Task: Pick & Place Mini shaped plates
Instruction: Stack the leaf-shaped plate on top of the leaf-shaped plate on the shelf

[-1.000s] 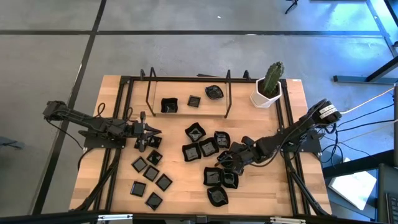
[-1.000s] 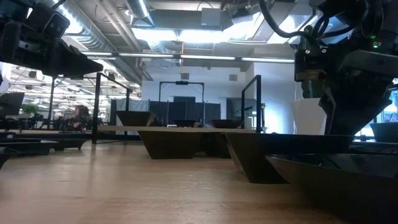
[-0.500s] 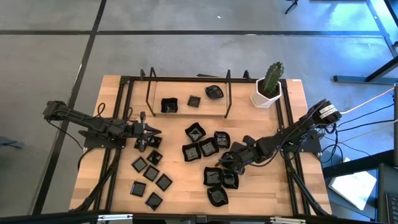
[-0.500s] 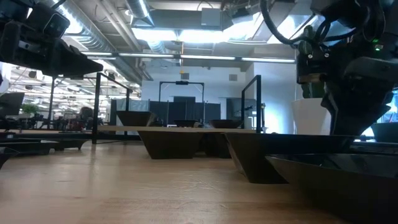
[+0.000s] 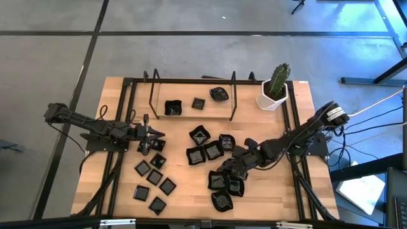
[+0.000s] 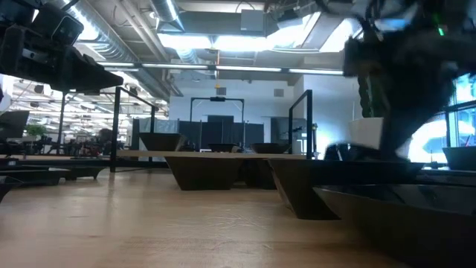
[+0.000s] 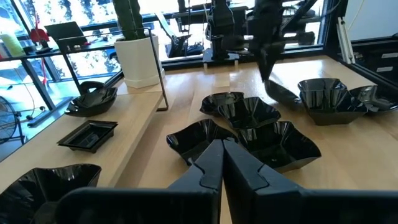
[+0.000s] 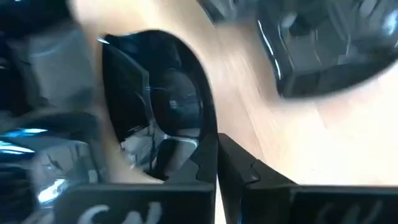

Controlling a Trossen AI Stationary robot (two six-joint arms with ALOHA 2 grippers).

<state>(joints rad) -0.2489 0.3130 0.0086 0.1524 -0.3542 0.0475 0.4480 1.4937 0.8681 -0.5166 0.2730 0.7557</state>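
The wooden desk [image 5: 121, 191] carries a black frame around its edges and a low black wire rack [image 5: 191, 95] across its far side. Three mini shaped plates sit in the rack's span: a raised-rim square plate [image 5: 172, 108] on the left, a small flat square [image 5: 198, 103] in the middle and a rounded wavy-edged plate [image 5: 219, 94] on the right. To the rack's right, at the far right corner, stands a white pot [image 5: 272, 98] holding one green cactus [image 5: 278, 79].

The other plates lie loose on the desk in two groups. The middle group [image 5: 205, 152] holds larger raised-rim and wavy-edged dishes, about eight in the high view, some touching or overlapping, so the count is not certain. The near left group [image 5: 154, 178] has about eight little flat squares spread apart from one another.

The right claw [image 5: 227, 170] reaches in from the right side and is down among the nearer dishes of the middle group, its fingers pressed together; in the right wrist view the tips close over the rim of a glossy dish [image 8: 161, 106], though blur hides whether that dish is lifted.

The left claw [image 5: 152, 136] sits at the left, just beyond the small squares, fingers drawn together and holding nothing, as the left wrist view shows.
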